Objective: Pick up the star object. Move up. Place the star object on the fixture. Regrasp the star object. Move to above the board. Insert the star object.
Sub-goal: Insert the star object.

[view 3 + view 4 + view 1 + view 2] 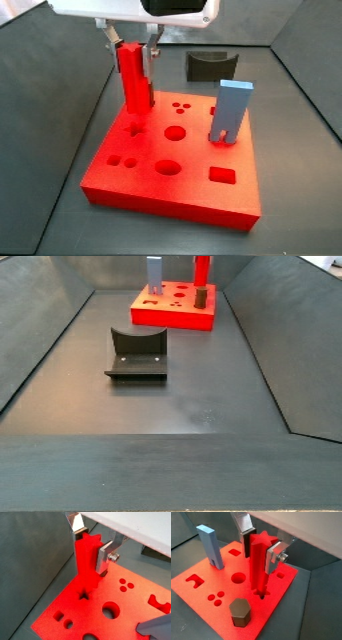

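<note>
The star object (258,562) is a bright red star-section peg standing upright between my gripper's (258,558) silver fingers. The gripper is shut on its upper part, as both wrist views and a side view (134,48) show. The peg's lower end hangs above the star-shaped hole (134,128) in the red board (201,160), not yet in it. In a wrist view the star object (87,554) blends into the board (133,602) below it. The dark fixture (136,353) stands on the floor apart from the board (167,318), behind it in a side view (205,66).
A tall light-blue post (231,110) stands upright in the board, to one side of the peg (210,544). A dark brown hexagonal peg (240,612) stands in another hole near the board's edge. Sloped grey walls (54,336) enclose the floor.
</note>
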Controlling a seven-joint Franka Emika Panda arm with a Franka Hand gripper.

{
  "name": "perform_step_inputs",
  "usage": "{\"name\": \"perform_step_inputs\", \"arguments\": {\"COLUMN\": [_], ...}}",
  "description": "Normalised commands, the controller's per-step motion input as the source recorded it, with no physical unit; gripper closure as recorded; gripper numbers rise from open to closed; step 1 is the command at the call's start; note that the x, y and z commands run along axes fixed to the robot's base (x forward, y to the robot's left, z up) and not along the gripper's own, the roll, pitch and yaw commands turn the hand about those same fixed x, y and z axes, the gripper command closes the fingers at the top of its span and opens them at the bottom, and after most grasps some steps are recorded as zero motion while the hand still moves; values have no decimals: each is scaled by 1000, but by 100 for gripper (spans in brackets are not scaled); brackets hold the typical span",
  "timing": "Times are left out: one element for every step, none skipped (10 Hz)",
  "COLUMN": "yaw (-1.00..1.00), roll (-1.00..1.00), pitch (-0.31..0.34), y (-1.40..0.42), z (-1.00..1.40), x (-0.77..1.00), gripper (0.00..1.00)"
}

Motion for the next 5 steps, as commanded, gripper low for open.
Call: {"name": "perform_step_inputs", "arguments": {"yaw": [-771,-594,0,-409,-743], "roll": [-40,-37,9,0,0], "pitch": [0,0,-10,-66,-24], "y": [-114,-60,-11,-74,-71], "z": [-711,-323,-134,-323,-403], "x": [17,0,0,54,37], "gripper": [100,100,100,100,100]}}
